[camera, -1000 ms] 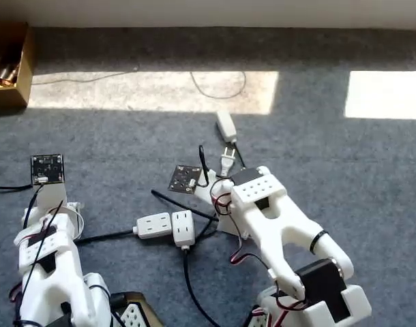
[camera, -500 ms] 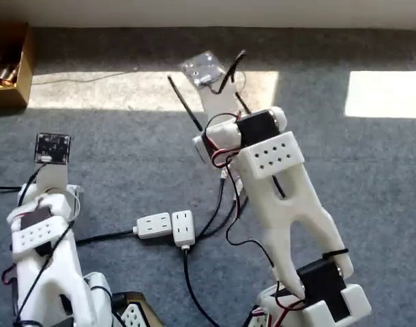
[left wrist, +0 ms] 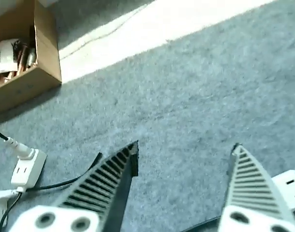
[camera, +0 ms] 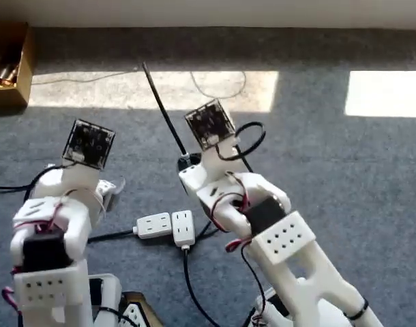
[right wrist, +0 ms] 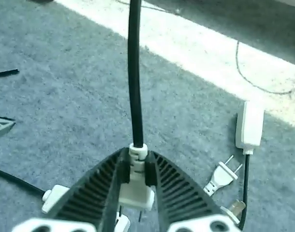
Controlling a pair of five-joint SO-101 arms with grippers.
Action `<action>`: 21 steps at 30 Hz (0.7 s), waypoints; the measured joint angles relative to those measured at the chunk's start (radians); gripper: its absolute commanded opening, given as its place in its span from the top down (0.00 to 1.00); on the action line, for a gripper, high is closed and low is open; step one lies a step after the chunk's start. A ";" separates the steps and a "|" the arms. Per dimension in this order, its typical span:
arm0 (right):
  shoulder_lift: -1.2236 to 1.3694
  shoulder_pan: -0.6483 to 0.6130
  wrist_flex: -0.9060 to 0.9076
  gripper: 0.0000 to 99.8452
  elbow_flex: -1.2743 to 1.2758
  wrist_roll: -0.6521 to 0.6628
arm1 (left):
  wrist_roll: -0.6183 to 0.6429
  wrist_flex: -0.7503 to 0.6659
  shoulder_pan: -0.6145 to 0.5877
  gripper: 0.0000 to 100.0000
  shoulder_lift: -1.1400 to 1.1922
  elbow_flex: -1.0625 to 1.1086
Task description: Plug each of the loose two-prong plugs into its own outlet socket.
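Note:
My right gripper [right wrist: 134, 180] is shut on a white two-prong plug [right wrist: 134, 193] whose black cord [right wrist: 134, 72] stands stiffly up from it. In the high view this gripper [camera: 188, 165] hangs just beyond the white outlet strip [camera: 164, 225], cord [camera: 161, 109] slanting away. Part of the strip [right wrist: 51, 196] shows below the held plug. A second loose white plug [right wrist: 223, 176] lies on the carpet next to a white adapter [right wrist: 249, 124]. My left gripper [left wrist: 185, 146] is open over bare carpet, left of the strip [camera: 111, 192].
Grey carpet with sunlit patches at the far side. A cardboard box [camera: 8, 65] sits at the far left corner. Another white power strip [left wrist: 24, 167] with a cable lies on the carpet near the left arm. Thin black cables run from the outlet strip.
The right arm lifted the plug off the carpet, swung it away, then drew back a little toward the outlet strip. The left arm rose and turned toward the strip.

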 measured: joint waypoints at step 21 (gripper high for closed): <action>0.106 -0.130 0.035 0.99 -0.075 -0.064 | 0.161 -0.002 0.287 0.65 -0.516 0.299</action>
